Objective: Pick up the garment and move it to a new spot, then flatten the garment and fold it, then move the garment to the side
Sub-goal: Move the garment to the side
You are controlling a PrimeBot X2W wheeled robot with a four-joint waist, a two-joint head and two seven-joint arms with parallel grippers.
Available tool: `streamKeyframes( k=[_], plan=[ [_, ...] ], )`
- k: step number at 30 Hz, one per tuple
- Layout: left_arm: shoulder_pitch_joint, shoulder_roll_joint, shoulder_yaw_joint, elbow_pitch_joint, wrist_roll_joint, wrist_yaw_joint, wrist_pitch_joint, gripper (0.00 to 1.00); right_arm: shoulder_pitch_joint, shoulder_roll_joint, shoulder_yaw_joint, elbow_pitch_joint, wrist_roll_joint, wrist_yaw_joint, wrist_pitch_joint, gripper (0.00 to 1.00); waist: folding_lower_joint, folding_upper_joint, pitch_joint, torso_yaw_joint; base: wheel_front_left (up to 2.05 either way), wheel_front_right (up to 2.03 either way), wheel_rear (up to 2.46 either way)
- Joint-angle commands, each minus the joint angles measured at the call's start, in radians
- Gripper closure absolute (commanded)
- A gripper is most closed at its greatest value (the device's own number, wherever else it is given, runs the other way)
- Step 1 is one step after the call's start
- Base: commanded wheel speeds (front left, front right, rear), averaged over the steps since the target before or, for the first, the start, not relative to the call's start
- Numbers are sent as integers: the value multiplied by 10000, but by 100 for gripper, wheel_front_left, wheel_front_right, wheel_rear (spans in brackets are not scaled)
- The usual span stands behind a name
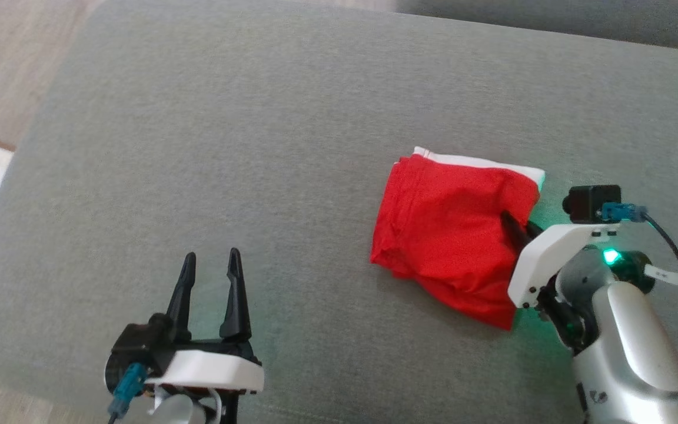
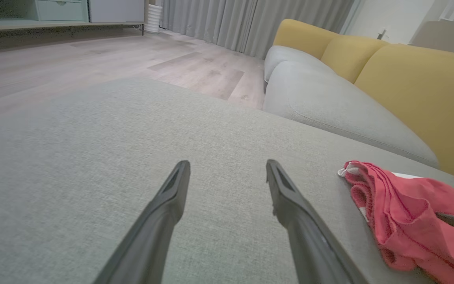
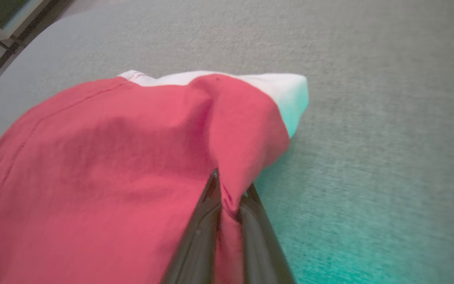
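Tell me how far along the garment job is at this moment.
Done, apparently: the red garment lies folded in a compact stack on the grey cushion. In hand: the right gripper is shut on its edge; the left gripper hangs open, apart. Left: moving it aside and letting go.

No readable text, no legible labels, brands, numbers or signs
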Motion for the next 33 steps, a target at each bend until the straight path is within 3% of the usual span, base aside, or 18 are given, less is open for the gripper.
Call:
streamKeyframes(
  k=[1,15,21,28,33],
  plan=[
    [-379,46,318,-245,85,-27,-112,0,-202,-37,146,-379,-93,73,-168,100,-1,0,-16,-223,0,0,0],
    [-565,-24,19,-282,232,-216,-104,0,791,-1173,-901,-2086,-240,73,-68,100,-1,0,-58,-2852,0,0,0],
    [-861,51,-199,-469,405,-254,67,0,1071,-1129,-1217,-2788,-180,73,77,100,-1,0,136,-3795,0,0,0],
    [-1247,131,-439,-725,601,-263,362,0,957,-940,-1384,-3082,-249,73,45,100,-1,0,492,-4243,0,0,0],
    [-1345,203,-495,-809,643,-237,469,0,264,-1517,-1215,-3002,-390,73,277,100,-1,0,729,-4159,0,0,0]
  ],
)
